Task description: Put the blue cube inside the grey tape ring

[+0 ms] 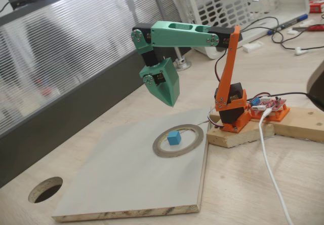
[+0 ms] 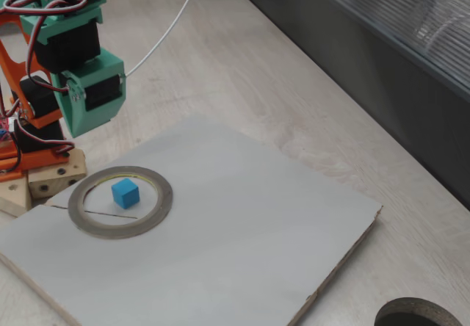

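The blue cube (image 1: 174, 137) (image 2: 125, 192) is small, bright sky-blue and matte, with sharp corners and plain faces. It sits inside the grey tape ring (image 1: 163, 149) (image 2: 158, 208), resting on the board and clear of the ring's inner rim on every side in both fixed views. The ring is thin, flat and wide, grey on top with a pale yellowish inner edge, and lies flat on the pale board (image 1: 121, 179) (image 2: 250, 245).

The ring lies close to the board's edge nearest the arm's wooden base (image 1: 238, 134) (image 2: 44, 183). Away from the ring, the rest of the board is bare out to its rough chipped edges, and beyond that lies the wooden worktop (image 1: 243, 184) (image 2: 242, 69) with a dark round hole (image 1: 45, 189) (image 2: 418, 315) well apart from the ring.

The green gripper (image 1: 171, 101) (image 2: 87, 124) hangs above the ring's arm-side edge, touching nothing; its fingers look closed to a single point and hold nothing. A white cable (image 1: 271, 169) runs across the worktop on the far side of the base from the ring.
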Robot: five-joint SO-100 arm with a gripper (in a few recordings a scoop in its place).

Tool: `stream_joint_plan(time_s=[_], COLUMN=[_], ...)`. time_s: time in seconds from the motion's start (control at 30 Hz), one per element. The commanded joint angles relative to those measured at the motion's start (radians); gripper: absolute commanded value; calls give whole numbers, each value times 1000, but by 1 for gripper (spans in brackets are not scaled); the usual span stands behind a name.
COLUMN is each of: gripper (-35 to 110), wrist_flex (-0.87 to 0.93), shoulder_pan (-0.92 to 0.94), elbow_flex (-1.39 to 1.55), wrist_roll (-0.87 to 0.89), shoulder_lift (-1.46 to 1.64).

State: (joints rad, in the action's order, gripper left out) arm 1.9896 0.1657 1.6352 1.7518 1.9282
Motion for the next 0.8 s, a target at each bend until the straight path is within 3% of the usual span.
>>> stream_joint_plan(time_s=[0.0, 0.77], gripper=[-1, -1], wrist_flex=[25, 25], shoulder_pan=[3, 12], elbow_flex=[-14, -12], wrist_roll=[9, 17], shoulder_lift=[26, 26])
